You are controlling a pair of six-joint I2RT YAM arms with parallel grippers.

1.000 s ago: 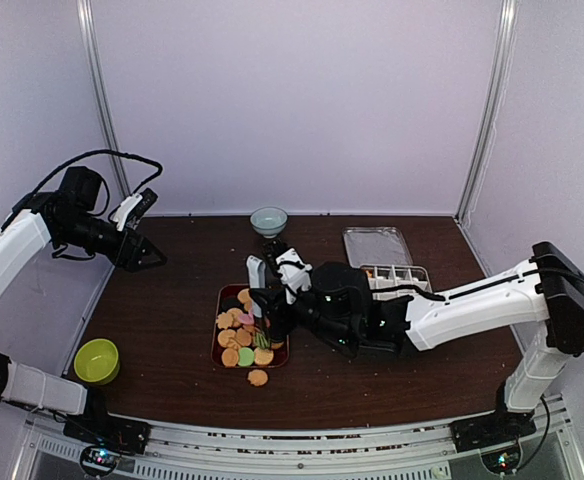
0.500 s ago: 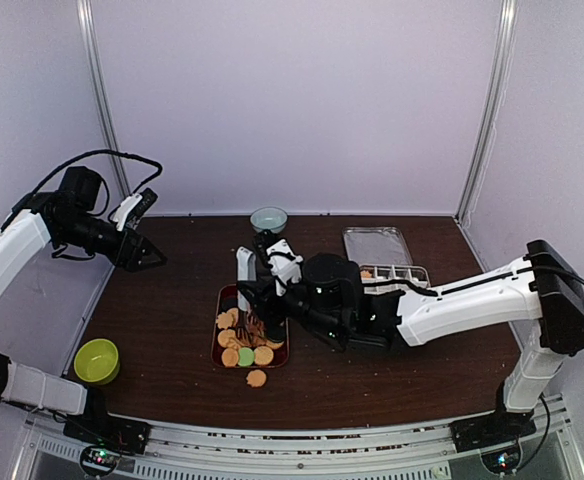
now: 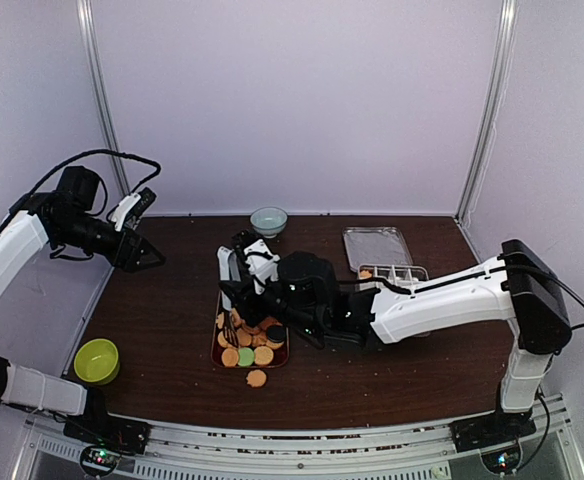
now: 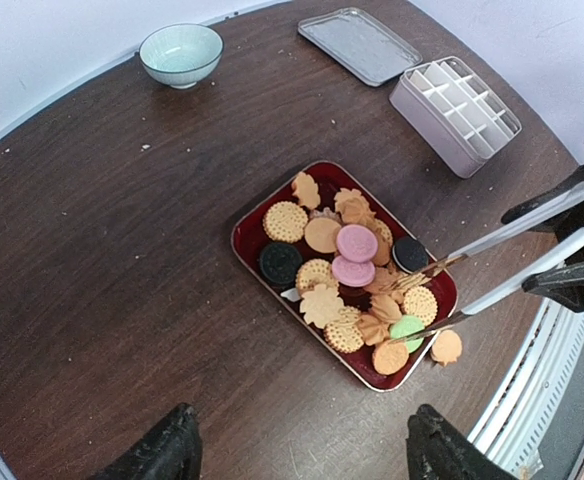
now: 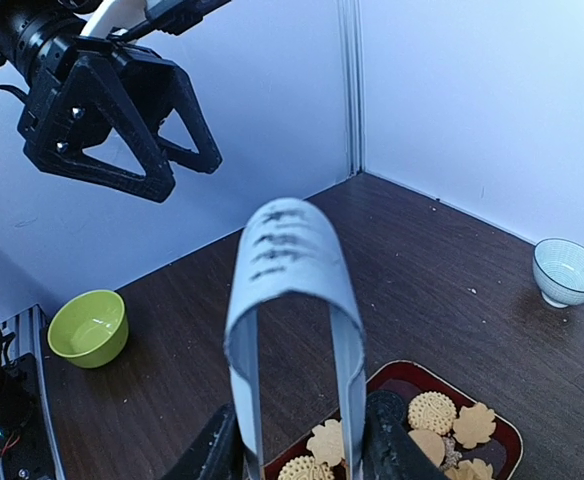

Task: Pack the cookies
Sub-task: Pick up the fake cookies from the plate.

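The cookies [image 4: 352,270] lie heaped in a dark red tray [image 4: 247,225]: mostly golden, with two pink, one green and two black. In the top view the cookies [image 3: 244,340] sit mid-table. My right gripper [image 5: 302,455] is shut on pale tongs [image 5: 292,260]. In the left wrist view the tongs [image 4: 512,265] reach in from the right, their tips spread over the green and orange cookies at the tray's near end. I see no cookie pinched between the tips. My left gripper [image 4: 302,460] hangs open and high at the far left [image 3: 152,257], well away from the tray.
A white compartment box [image 4: 455,115] and its flat lid [image 4: 357,43] stand right of the tray. A pale bowl [image 3: 269,219] sits at the back, a green bowl [image 3: 96,360] at the front left. One loose cookie [image 3: 257,378] lies on the table beside the tray.
My right arm has carried the tongs leftward and farther back over the tray, and the tongs' arms have spread wider. The left arm has not moved.
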